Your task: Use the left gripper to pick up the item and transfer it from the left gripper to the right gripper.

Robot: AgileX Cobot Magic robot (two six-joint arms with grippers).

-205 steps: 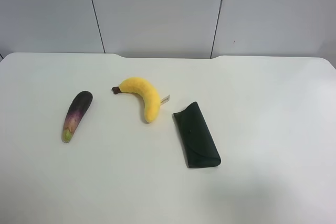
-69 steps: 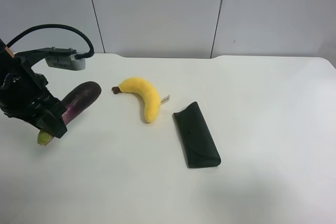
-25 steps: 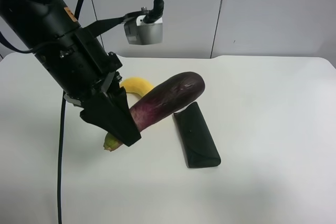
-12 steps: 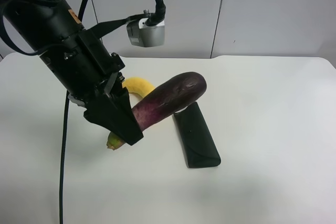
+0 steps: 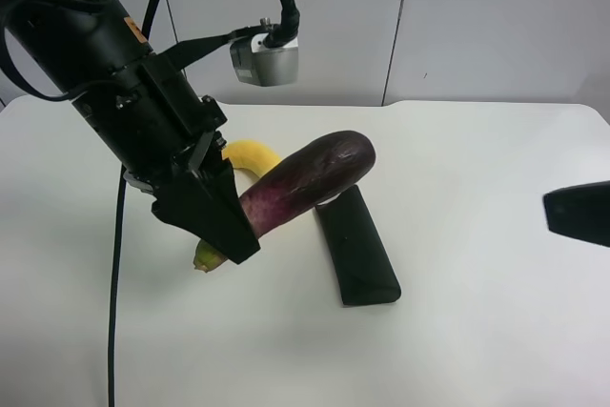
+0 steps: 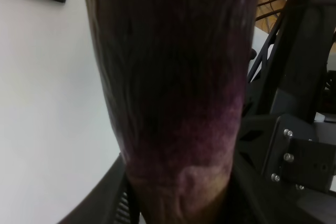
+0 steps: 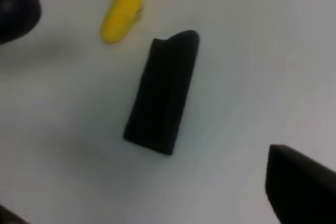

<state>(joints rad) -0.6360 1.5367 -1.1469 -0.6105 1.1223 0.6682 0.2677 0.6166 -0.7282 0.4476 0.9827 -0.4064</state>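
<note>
The item, a purple toy eggplant (image 5: 310, 176), hangs tilted above the table with its dark end up toward the right and its green stem end low. My left gripper (image 5: 229, 235) is shut on its lower, pinkish part. In the left wrist view the eggplant (image 6: 173, 77) fills the frame, clamped in the left gripper (image 6: 178, 205). My right gripper (image 5: 578, 213) shows only as a black tip at the exterior high view's right edge, well away from the eggplant. In the right wrist view the right gripper (image 7: 152, 203) stands open and empty, one finger (image 7: 299, 192) in view, the eggplant's dark end (image 7: 16, 6) far off.
A yellow banana (image 5: 250, 152) lies on the white table (image 5: 477, 331) behind the held eggplant. A dark green flat case (image 5: 357, 256) lies just below the eggplant's raised end. The right wrist view also shows the banana (image 7: 122, 3) and the case (image 7: 161, 93).
The right gripper's black tip has come into the exterior high view at the right edge. The left arm and the eggplant have stayed almost still over the last half second.
</note>
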